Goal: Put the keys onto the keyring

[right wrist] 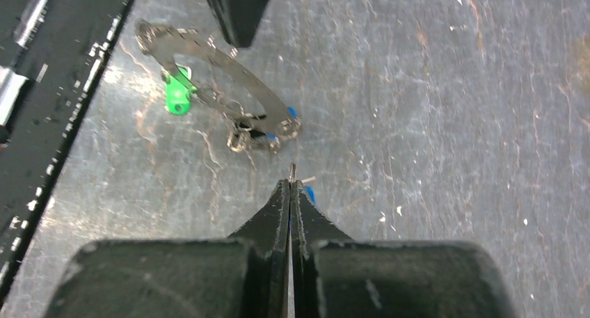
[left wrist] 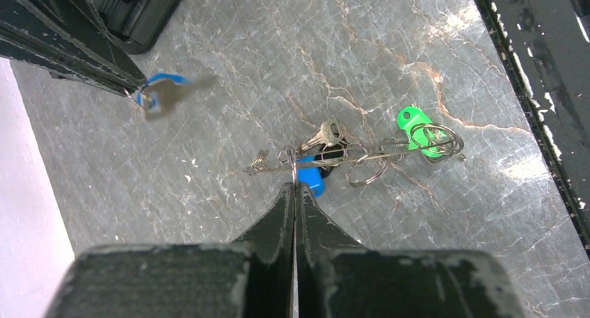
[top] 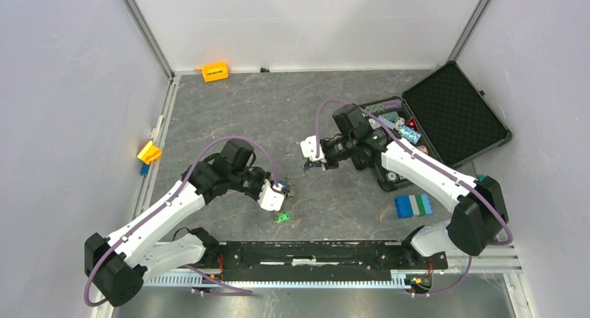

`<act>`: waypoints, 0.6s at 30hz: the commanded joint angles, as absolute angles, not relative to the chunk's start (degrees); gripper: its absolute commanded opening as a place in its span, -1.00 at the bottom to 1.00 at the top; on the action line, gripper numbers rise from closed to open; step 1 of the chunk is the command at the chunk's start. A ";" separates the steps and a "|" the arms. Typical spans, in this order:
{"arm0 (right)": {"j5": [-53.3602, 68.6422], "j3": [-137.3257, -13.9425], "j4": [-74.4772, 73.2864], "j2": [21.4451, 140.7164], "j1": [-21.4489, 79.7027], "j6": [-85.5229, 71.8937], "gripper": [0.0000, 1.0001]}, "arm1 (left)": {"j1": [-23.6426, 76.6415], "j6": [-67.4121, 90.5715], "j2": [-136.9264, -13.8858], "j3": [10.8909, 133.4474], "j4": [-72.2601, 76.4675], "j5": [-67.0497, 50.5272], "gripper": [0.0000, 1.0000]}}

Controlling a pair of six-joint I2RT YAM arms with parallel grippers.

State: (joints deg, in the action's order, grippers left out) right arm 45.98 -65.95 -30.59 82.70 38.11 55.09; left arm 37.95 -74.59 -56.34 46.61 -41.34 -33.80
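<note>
My left gripper (left wrist: 295, 186) is shut on the keyring (left wrist: 271, 168), a thin jagged metal ring seen edge-on well above the table. On or against the ring hang a silver key (left wrist: 330, 132), a blue tag (left wrist: 314, 180), a black tag (left wrist: 334, 153) and a green tag (left wrist: 415, 125). The right gripper (right wrist: 291, 182) is shut on a small key with a blue tag (right wrist: 309, 193), held a little short of the keyring (right wrist: 209, 57). From above, the left gripper (top: 284, 190) and the right gripper (top: 311, 165) face each other mid-table, a short gap apart.
An open black case (top: 452, 116) with striped chips lies at the right. A blue, green and white block (top: 412, 205) sits near the right arm's base. An orange block (top: 215, 72) is at the back and a yellow one (top: 149, 152) at the left wall. A black rail (top: 313, 252) runs along the near edge.
</note>
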 commanded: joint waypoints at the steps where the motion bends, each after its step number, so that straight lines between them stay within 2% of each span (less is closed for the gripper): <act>1: 46.06 -64.96 -26.97 79.74 40.93 51.67 -1.00 | 37.72 -72.02 -56.51 49.95 -39.53 -38.25 -0.95; 18: 45.45 -62.60 -24.64 79.37 48.74 50.38 -1.00 | 37.71 -76.41 -54.56 48.40 -40.66 -44.24 -0.96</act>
State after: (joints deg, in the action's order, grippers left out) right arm 45.78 -62.74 -26.55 80.31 47.66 50.85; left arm 37.93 -74.35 -56.07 47.42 -41.43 -40.14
